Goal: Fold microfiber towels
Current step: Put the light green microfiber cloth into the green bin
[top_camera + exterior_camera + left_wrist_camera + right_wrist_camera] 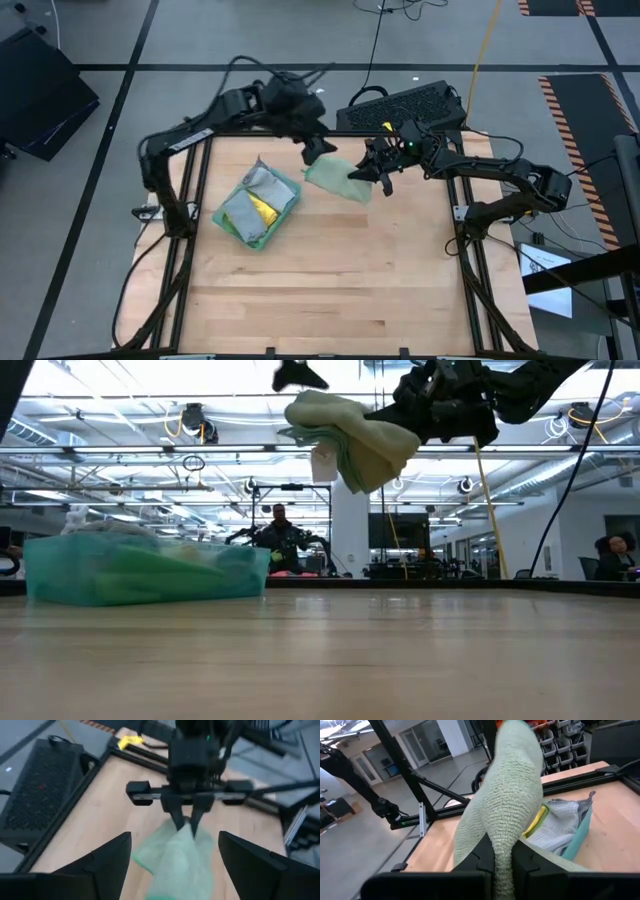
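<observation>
1. Table (330,280): I see no folded towel laid out on it; folding looks barely begun.
2. Bin (258,208): grey and yellow towels wait bunched inside.
3. Sage towel (338,178): hangs in the air by the table's far edge.
4. Right gripper (381,172): jaws pinch the sage towel.
5. Left gripper (318,147): jaws spread, empty, just beside the cloth.
6. Only the low view shows the sage towel clear of the wood.

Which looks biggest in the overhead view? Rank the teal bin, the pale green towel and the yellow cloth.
1. Teal bin, largest.
2. Pale green towel, held up off the table by the right gripper, so nearer the camera; it may look larger than it is.
3. Yellow cloth, mostly buried in the bin.
</observation>
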Motion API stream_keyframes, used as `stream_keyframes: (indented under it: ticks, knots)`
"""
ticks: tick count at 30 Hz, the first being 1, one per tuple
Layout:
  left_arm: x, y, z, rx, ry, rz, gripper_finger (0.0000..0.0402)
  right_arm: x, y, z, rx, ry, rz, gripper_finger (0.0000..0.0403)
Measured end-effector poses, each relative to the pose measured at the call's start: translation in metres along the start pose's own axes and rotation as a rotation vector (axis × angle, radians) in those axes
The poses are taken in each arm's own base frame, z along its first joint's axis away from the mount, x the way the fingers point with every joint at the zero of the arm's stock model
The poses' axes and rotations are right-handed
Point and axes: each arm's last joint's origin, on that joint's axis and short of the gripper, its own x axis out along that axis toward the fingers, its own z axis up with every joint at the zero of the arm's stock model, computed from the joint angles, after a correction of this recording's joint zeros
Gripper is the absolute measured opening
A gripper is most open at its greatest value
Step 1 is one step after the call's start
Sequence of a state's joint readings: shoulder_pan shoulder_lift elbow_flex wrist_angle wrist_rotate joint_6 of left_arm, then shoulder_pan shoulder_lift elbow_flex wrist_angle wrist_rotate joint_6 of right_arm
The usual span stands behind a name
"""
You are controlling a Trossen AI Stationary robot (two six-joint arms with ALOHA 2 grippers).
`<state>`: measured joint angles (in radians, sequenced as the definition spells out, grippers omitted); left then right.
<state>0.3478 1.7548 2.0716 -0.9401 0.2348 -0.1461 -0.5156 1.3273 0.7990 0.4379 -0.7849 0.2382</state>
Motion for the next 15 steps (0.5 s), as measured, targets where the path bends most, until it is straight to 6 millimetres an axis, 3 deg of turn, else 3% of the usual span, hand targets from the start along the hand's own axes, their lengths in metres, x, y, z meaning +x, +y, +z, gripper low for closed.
stream_keyframes:
  ticks: [9,15]
  knots:
    - [0.049,0.017,-0.010,0.047,0.130,-0.190,0.0265,0.000,0.001,0.004,-0.030,-0.029,0.008,0.0011]
    - [0.055,0.020,-0.024,0.073,0.262,-0.184,0.0247,0.000,0.002,0.006,-0.045,-0.047,0.012,0.0011]
